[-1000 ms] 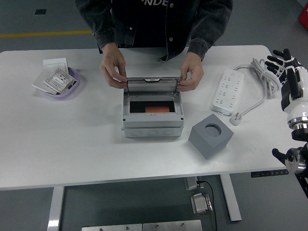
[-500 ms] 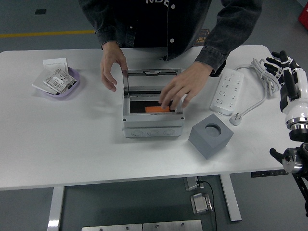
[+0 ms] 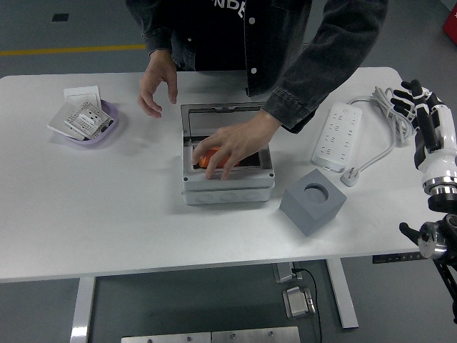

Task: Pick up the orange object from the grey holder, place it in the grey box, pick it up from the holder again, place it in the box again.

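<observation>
A: At the table's middle, a person's hand (image 3: 223, 148) reaches into the grey box (image 3: 227, 187), fingers closed around the orange object (image 3: 208, 156). The other hand (image 3: 157, 84) hovers open near the far edge.

B: And the robot?

A: Its right hand (image 3: 423, 114) is raised at the right edge, fingers loosely spread, gripping nothing. The left arm is out of sight.

B: The risk?

A: The grey holder (image 3: 313, 201), toward the near right corner, sits empty. Reaching in now could strike the person's arm or find nothing to grasp.

Grey box (image 3: 227, 187) opening blocked by person's hand (image 3: 223, 148) and forearm reaching in; bare tabletop (image 3: 107, 207) left and front of box.
</observation>
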